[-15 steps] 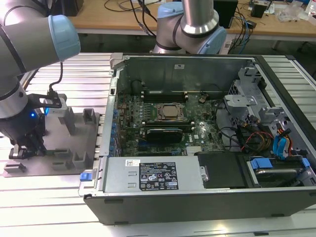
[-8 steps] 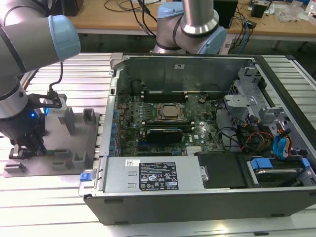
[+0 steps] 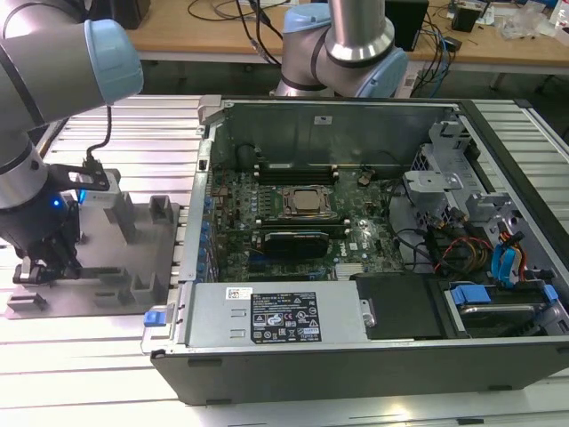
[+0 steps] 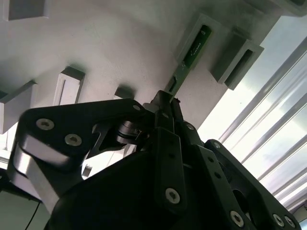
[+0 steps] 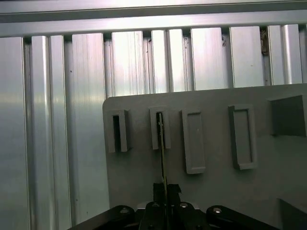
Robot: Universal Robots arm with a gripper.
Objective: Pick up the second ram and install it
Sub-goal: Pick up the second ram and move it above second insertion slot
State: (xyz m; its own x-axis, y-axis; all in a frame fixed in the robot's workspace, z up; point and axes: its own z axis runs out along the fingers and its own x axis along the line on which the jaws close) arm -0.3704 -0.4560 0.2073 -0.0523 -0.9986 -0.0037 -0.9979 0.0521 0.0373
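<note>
Grey arm (image 3: 22, 89) bent low, end effector (image 4: 165, 103) pinching second ram (image 4: 195, 44)

second ram (image 5: 163, 163) in jaws | slot walls (image 5: 153, 129) tight (both sides) | table (image 5: 57, 120) open

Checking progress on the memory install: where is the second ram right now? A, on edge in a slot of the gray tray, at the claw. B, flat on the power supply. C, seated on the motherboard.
A: the second ram stands on edge in a slot of the gray tray, with the claw shut on it.
</note>
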